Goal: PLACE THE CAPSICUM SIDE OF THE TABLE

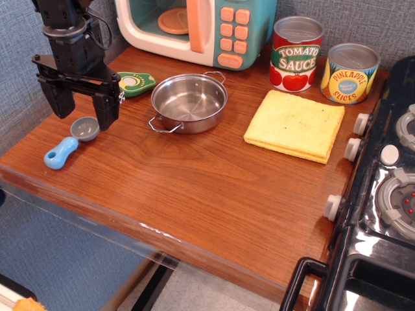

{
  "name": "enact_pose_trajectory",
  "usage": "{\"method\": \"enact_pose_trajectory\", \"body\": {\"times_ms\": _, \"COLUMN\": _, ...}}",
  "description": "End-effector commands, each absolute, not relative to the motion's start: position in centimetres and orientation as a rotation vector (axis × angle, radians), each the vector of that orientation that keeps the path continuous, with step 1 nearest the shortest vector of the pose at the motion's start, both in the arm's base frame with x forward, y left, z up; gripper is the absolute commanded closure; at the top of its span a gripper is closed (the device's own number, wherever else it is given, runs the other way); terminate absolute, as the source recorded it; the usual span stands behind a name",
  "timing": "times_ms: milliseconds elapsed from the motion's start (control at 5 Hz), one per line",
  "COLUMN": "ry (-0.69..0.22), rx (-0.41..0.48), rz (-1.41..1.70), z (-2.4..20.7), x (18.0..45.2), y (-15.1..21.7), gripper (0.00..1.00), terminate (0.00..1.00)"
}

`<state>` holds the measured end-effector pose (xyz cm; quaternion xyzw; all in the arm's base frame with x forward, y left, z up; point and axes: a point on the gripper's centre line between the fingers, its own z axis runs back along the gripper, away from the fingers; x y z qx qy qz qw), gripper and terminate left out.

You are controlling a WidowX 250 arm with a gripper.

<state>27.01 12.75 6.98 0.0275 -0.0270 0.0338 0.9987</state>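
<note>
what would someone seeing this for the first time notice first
The black robot hand stands out at the back left, its two fingers spread apart above the wooden table, with the small green capsicum just behind it and a blue-handled scoop just below. Mid-table sits a shiny steel pan beside a yellow cloth. Two bright cans, tomato sauce and pineapple slices, line the back wall.

One raised camera looks down obliquely across the table (194, 188). It sits fairly close. The stove (382, 194) is cut off at the right edge.
</note>
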Motion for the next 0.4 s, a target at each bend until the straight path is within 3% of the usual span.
{"method": "enact_pose_trajectory", "body": {"times_ms": 0, "ry": -0.054, "rx": 0.055, "rz": 0.068, "z": 7.0, "x": 27.0, "y": 12.7, "gripper": 0.00, "terminate": 0.00}}
{"method": "enact_pose_trajectory", "body": {"times_ms": 200, "ry": -0.083, "rx": 0.076, "rz": 0.157, "z": 7.5, "x": 31.0, "y": 15.2, "gripper": 0.00, "terminate": 0.00}}
